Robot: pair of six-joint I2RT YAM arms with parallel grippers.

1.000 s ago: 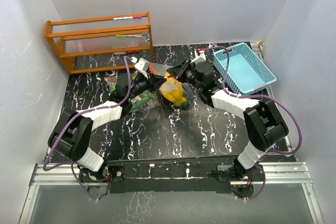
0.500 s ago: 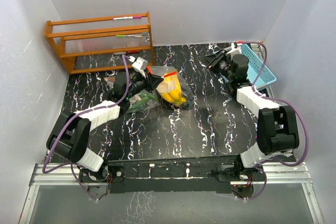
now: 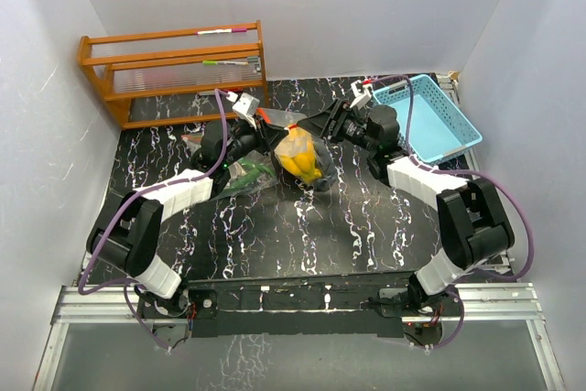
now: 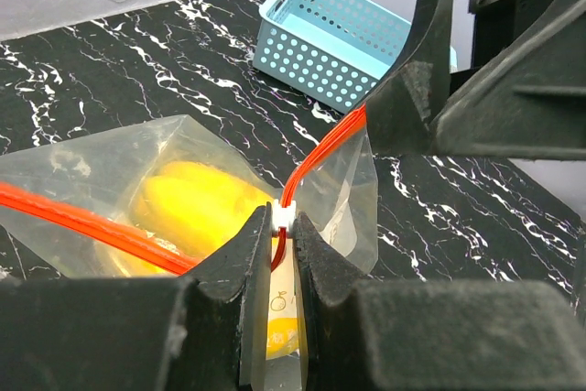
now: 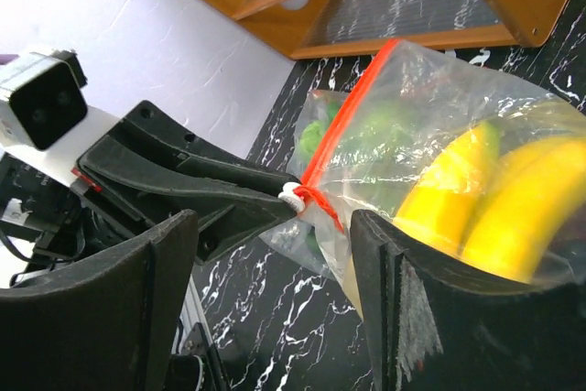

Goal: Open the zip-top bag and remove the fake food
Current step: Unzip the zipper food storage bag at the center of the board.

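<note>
The clear zip-top bag (image 3: 298,155) with a red zip strip (image 5: 352,125) hangs over the middle of the table. My left gripper (image 3: 268,118) is shut on the white slider (image 4: 286,216) partway along the strip. Yellow bananas (image 5: 499,194) of the fake food show through the plastic. On the bag's right side, my right gripper (image 3: 322,124) stands open. Its two fingers straddle the strip's end and a bag corner without touching them. In the left wrist view the right gripper's fingers (image 4: 430,70) loom just past the strip.
The light-blue perforated basket (image 3: 426,121) sits at the back right. A wooden rack (image 3: 174,70) stands at the back left. Green toy pieces (image 3: 245,176) lie on the black marbled table under my left arm, with another small piece (image 3: 194,141) further left.
My right gripper was shut beside the bag, swung out to the basket, then came back to the bag's top and now stands open. The left gripper kept its hold.
</note>
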